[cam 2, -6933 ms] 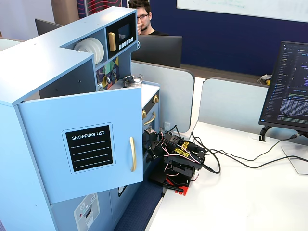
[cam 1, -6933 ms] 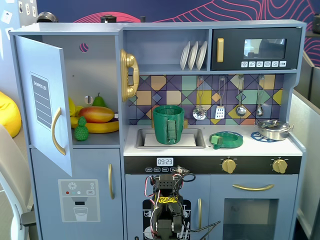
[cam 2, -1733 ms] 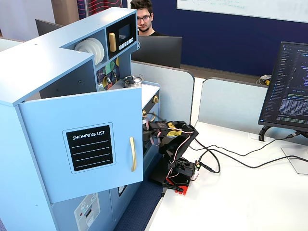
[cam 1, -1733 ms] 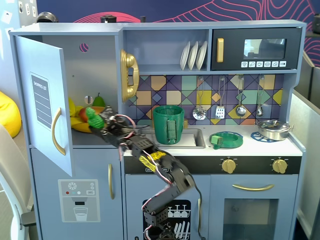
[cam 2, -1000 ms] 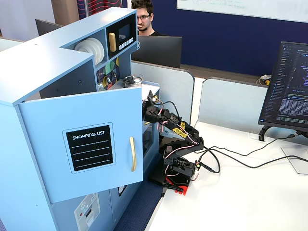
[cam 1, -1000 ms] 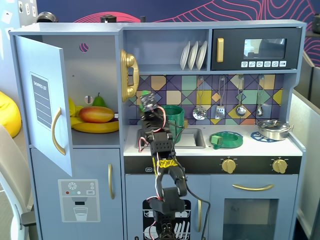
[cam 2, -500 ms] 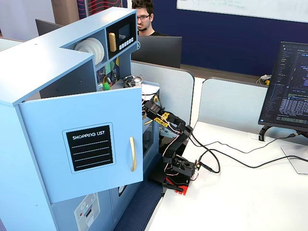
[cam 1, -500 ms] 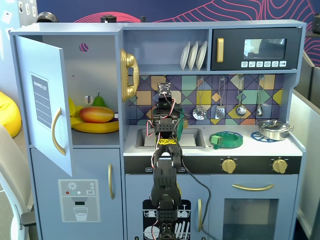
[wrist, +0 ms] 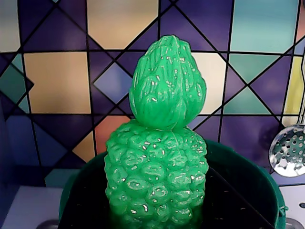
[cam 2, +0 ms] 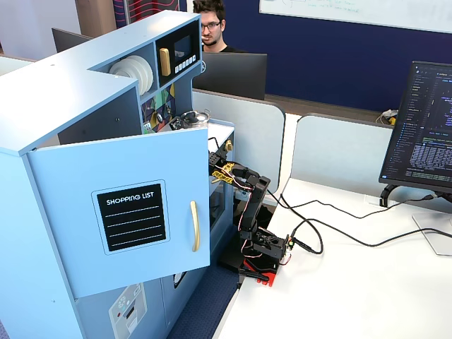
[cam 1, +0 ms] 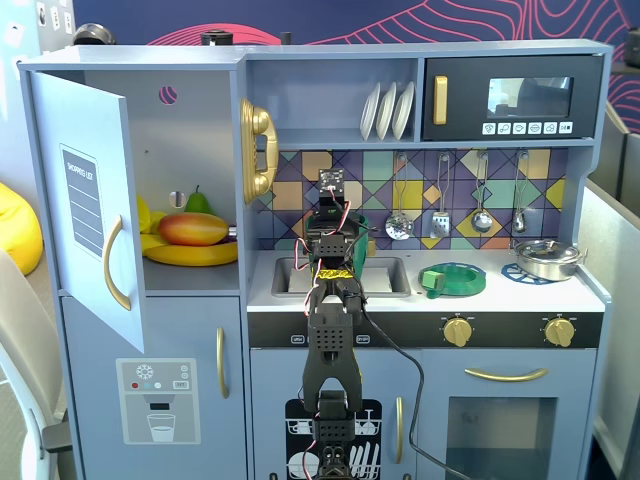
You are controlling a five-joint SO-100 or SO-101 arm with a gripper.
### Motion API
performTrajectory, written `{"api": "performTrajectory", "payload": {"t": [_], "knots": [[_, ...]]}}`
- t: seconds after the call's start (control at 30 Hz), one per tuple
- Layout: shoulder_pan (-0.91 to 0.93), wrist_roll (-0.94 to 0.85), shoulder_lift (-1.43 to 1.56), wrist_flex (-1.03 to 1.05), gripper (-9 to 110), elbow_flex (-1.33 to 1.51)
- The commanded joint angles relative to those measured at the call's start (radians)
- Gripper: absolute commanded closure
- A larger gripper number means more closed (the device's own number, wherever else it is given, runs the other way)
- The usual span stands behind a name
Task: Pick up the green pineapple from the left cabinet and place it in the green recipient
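Note:
In the wrist view the green pineapple (wrist: 157, 157) fills the middle, upright, its leafy crown against the tiled wall. It hangs over the mouth of the green recipient (wrist: 252, 174), whose dark rim curves round behind and below it. My gripper (cam 1: 333, 205) is shut on the pineapple's base; the fingers themselves barely show. In a fixed view the arm rises in front of the sink and hides the pineapple and most of the recipient (cam 1: 361, 233). The left cabinet (cam 1: 190, 140) stands with its door (cam 1: 85, 200) swung open.
A mango (cam 1: 192, 228), bananas (cam 1: 200, 256) and a pear (cam 1: 198, 200) stay on the cabinet shelf. A gold phone (cam 1: 258, 150) hangs left of the arm. A flat green dish (cam 1: 455, 279) and a metal pot (cam 1: 548, 258) sit on the counter. A slotted spoon (wrist: 288, 150) hangs to the right.
The pineapple left the cabinet shelf in my gripper and swung right to above the recipient. In the last half second the arm stretched a little further in over the sink.

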Motion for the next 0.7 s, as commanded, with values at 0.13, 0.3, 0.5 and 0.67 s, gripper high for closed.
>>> {"api": "performTrajectory", "payload": {"t": [0.13,0.3,0.5,0.67], "knots": [[-0.017,0.058,0.012,-0.048,77,-0.083],[-0.021,0.048,0.035,-0.043,74,-0.066],[-0.020,0.052,0.124,-0.026,75,-0.009],[0.000,0.046,0.422,0.080,77,0.163]]}}
